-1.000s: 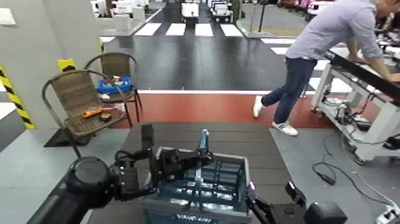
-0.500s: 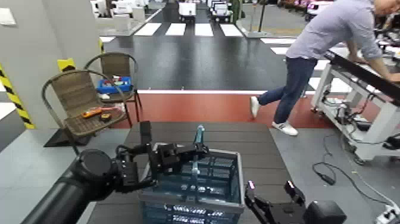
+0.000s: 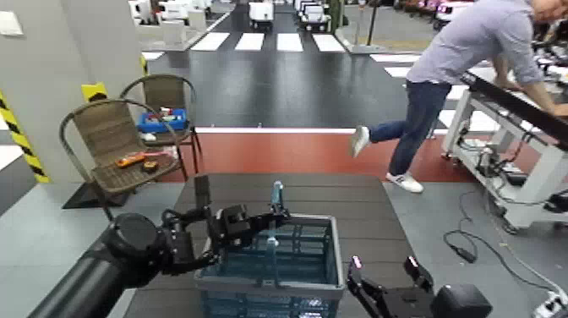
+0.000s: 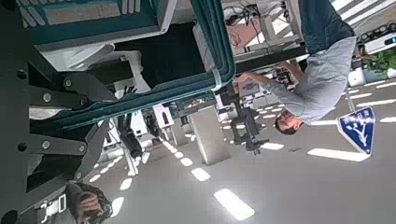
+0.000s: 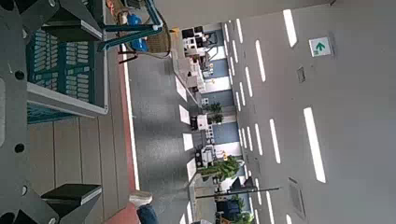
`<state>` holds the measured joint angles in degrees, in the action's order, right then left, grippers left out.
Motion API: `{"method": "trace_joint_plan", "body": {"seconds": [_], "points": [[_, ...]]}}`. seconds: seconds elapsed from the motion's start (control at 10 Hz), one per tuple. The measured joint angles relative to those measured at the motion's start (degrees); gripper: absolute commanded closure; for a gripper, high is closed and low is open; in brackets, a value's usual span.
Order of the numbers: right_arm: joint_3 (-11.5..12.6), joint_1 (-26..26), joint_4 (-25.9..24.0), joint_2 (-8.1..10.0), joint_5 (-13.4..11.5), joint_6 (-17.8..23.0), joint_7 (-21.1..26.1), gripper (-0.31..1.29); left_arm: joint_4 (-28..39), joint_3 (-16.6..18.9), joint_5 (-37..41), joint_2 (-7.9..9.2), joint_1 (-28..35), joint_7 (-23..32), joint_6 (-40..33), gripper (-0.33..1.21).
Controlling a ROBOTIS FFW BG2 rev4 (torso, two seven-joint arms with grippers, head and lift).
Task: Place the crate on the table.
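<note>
The teal-blue crate [image 3: 270, 264] with lattice sides and a grey rim is over the near part of the dark slatted table [image 3: 355, 203]. Whether its base touches the slats is hidden. My left gripper [image 3: 264, 222] reaches in from the left and is shut on the thin upright centre handle [image 3: 275, 196]. The left wrist view shows that handle [image 4: 220, 56] running between the black fingers [image 4: 56, 93]. My right gripper [image 3: 385, 275] stands open at the near right corner of the crate [image 5: 61, 61], holding nothing, with both fingers [image 5: 73, 196] apart from it.
Two brown wicker chairs [image 3: 110, 144] stand to the left beyond the table, one holding a small blue bin [image 3: 162, 120]. A person [image 3: 456, 68] leans over a white workbench [image 3: 516, 127] on the right. Cables [image 3: 473, 241] lie on the floor there.
The crate, hanging from my left gripper, has shifted a little to the left and farther over the table. The person's rear foot has lifted. The right gripper stayed put.
</note>
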<state>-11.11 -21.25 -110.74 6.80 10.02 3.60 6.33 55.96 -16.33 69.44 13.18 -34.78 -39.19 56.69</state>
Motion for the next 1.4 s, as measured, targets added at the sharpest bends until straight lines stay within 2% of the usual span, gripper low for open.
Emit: {"method": "trace_joint_plan", "body": {"seconds": [0.7,0.8,1.1,1.3,1.4], "points": [[-0.3,0.3,0.08,-0.05,0.0,0.0,-0.09,0.15,-3.79,0.24,-1.33,-0.4,-0.41,-1.27,-2.59,1.18],[-0.31,0.33,0.09,-0.04,0.0,0.0,-0.09,0.15,-3.95,0.12,-1.4,-0.5,-0.4,-1.79,-2.82,1.02],[-0.32,0.33,0.09,-0.03,0.16,0.0,-0.09,0.15,-4.09,0.04,-1.41,-0.68,0.03,-3.25,-4.19,0.67],[-0.32,0.33,0.1,0.03,0.24,0.0,-0.09,0.15,-3.81,0.31,-1.41,-0.78,0.51,-3.98,-4.93,0.36],[-0.32,0.32,0.09,0.05,0.26,-0.03,-0.09,0.15,-3.34,0.74,-1.52,-0.75,0.84,-4.02,-5.13,0.26]]}}
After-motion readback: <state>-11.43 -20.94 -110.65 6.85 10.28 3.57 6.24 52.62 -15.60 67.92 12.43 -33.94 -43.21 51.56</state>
